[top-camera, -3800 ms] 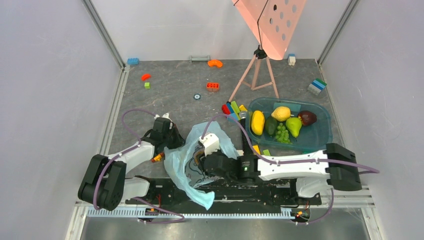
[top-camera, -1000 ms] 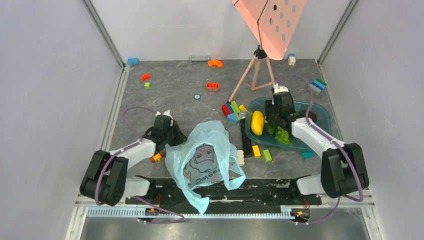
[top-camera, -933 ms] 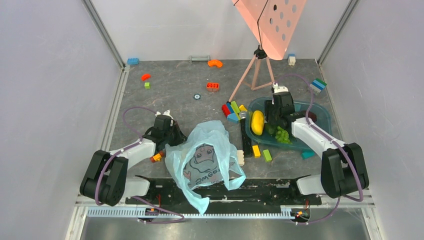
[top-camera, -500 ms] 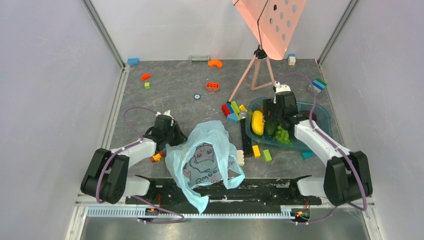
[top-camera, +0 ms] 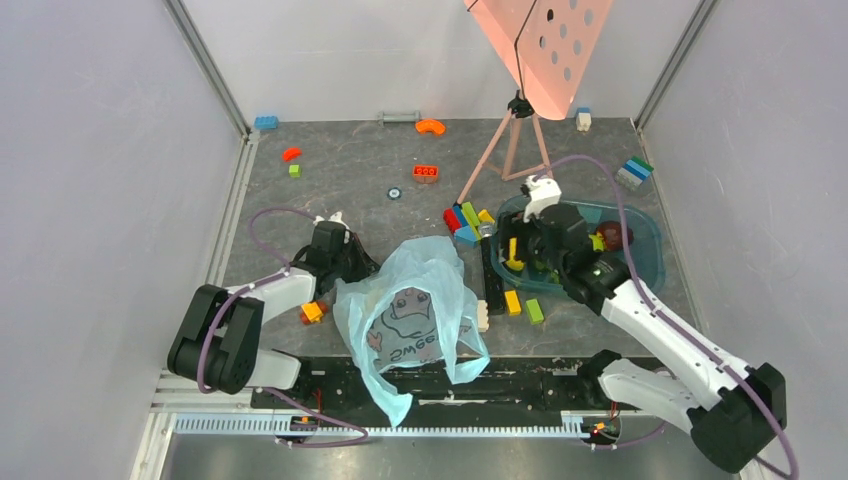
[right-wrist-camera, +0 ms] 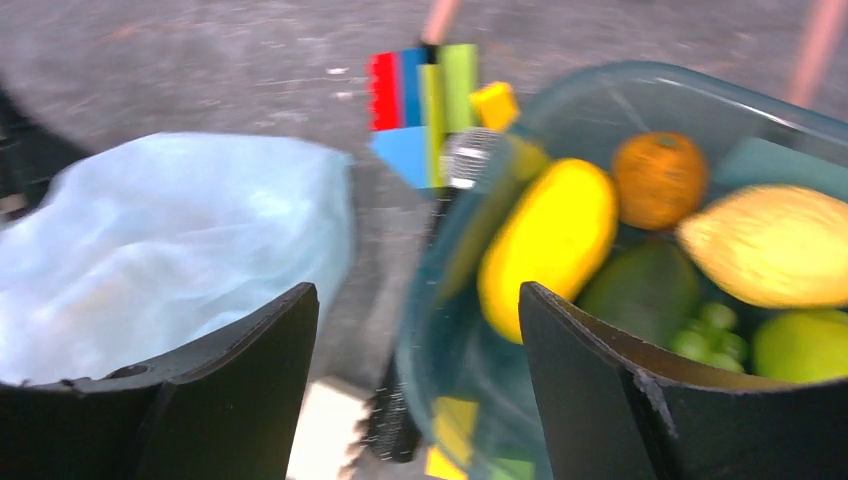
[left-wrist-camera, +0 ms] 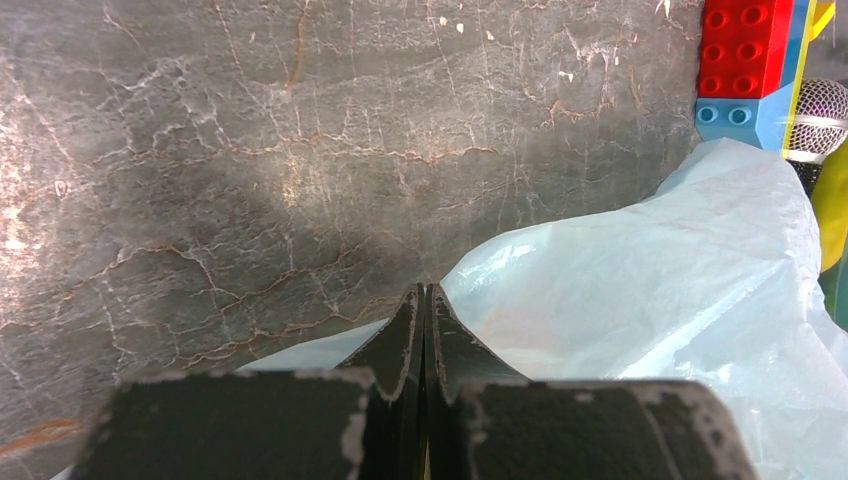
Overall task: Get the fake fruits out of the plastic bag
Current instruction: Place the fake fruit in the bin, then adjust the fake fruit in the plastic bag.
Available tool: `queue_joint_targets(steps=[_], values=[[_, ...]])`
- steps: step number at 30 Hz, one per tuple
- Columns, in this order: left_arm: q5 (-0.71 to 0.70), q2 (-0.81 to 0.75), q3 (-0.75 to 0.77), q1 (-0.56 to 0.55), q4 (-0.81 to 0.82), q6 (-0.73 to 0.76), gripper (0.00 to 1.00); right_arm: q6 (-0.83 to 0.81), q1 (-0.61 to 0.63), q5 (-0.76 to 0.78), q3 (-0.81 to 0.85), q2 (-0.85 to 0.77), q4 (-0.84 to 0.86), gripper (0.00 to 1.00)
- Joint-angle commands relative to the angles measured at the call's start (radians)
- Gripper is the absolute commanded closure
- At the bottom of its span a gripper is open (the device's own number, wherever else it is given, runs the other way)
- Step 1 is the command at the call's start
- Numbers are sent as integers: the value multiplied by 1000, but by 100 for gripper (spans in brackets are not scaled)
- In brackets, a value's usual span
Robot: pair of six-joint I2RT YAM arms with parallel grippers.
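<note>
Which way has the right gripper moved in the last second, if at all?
Yes. The right gripper has shifted left, from over the middle of the tub to its left rim, nearer the bag.

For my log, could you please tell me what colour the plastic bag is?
The plastic bag is light blue with dark print, clearest in top external view.

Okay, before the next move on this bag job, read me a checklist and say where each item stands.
1. Left gripper shut on the plastic bag edge: ok.
2. Right gripper open and empty: ok.
3. Bag mouth open for reaching in: cannot tell, mouth not seen.
4. Fruit remaining inside the bag: cannot tell.
5. Removed fake fruits resting in the teal tub: ok.
</note>
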Motion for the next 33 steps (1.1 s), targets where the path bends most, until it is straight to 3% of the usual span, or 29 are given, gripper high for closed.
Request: queue_joint_targets(steps=[1, 6, 13, 18, 25, 33], values=[[2, -11, 5, 5, 42, -34, 98, 56, 180, 70, 141, -1, -2, 24], [-3, -16, -14, 7, 45, -33, 98, 96, 423, 173, 237, -2, -8, 29], [-6, -26, -47, 8, 59, -41, 98, 144, 756, 262, 316, 40, 11, 48], [-8, -36, -56, 10, 56, -43, 98, 167, 968, 369, 353, 124, 9, 49], [-6, -58, -66, 13, 47, -45, 98, 263, 1035, 421, 274, 181, 38, 58], [-21, -84, -78, 14, 29, -49, 98, 308, 1032, 462, 232, 284, 50, 59]])
